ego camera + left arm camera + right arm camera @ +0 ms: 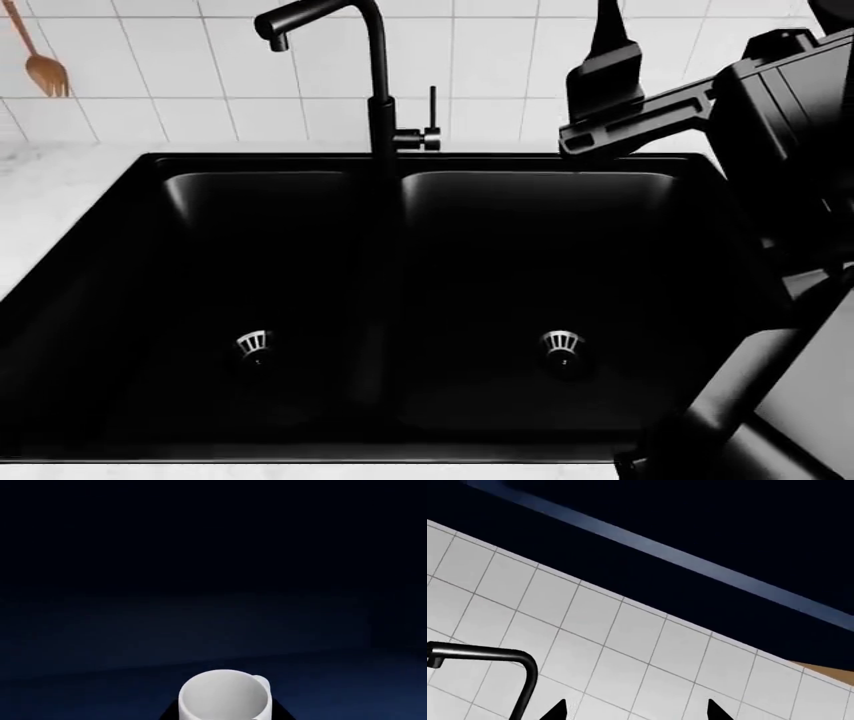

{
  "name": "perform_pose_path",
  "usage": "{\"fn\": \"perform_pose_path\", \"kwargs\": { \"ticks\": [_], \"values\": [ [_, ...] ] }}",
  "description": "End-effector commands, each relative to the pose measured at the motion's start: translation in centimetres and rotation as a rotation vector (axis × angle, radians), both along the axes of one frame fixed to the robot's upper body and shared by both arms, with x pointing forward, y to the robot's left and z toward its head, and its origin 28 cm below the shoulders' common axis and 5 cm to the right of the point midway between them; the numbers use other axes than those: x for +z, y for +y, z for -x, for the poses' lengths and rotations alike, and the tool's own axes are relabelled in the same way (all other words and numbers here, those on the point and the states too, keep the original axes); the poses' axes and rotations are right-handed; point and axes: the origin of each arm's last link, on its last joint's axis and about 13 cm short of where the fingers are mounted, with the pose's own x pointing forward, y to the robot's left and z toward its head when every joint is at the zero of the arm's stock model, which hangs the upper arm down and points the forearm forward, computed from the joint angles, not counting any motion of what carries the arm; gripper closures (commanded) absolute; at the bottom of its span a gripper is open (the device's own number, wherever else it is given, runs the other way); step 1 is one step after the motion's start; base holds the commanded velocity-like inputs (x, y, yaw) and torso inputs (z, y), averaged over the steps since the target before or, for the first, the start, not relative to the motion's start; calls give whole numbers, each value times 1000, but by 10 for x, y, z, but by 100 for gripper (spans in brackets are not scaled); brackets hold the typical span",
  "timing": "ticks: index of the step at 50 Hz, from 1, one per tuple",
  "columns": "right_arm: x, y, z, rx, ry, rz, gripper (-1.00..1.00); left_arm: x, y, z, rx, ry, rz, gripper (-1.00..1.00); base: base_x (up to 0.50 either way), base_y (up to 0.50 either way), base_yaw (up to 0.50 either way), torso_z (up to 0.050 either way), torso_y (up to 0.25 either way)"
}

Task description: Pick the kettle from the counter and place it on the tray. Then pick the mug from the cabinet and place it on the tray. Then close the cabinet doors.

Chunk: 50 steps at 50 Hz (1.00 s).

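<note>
Black double sink (200, 300) in white marble counter (40, 200), tiled wall (507, 60); right hand (635, 711) spread empty, left hand's grip perhaps unclear.

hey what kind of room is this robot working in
Most likely a kitchen: a black double-basin sink with a tall black faucet, a white tiled wall behind it, and a wooden fork hanging there.
</note>
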Motion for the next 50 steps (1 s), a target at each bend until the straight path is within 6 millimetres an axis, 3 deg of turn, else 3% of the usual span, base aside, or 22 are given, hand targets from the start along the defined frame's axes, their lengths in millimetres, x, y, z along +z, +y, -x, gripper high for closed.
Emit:
{"fn": "perform_pose_path", "kwargs": {
  "ticks": [1,17,31,36,43,50],
  "values": [
    [0,2,-2,1,6,5,-100,1,4,2,4,1,15,100,-500,0,0,0,0],
    [-3,5,-11,5,24,9,-100,3,9,36,-76,-40,24,100,-48,0,0,0,0],
    [-4,8,-14,16,30,10,-100,-10,37,68,-57,-21,-8,100,0,0,0,0,0],
    [-3,11,-13,21,31,15,-100,-48,44,66,-49,21,-34,100,0,0,0,0,0],
    [-2,13,-13,24,31,17,-100,-79,41,74,-93,65,-65,100,0,0,0,0,0],
    [-5,12,-14,27,36,14,-100,-122,39,69,-89,110,-100,100,0,0,0,0,0]
  ]
}}
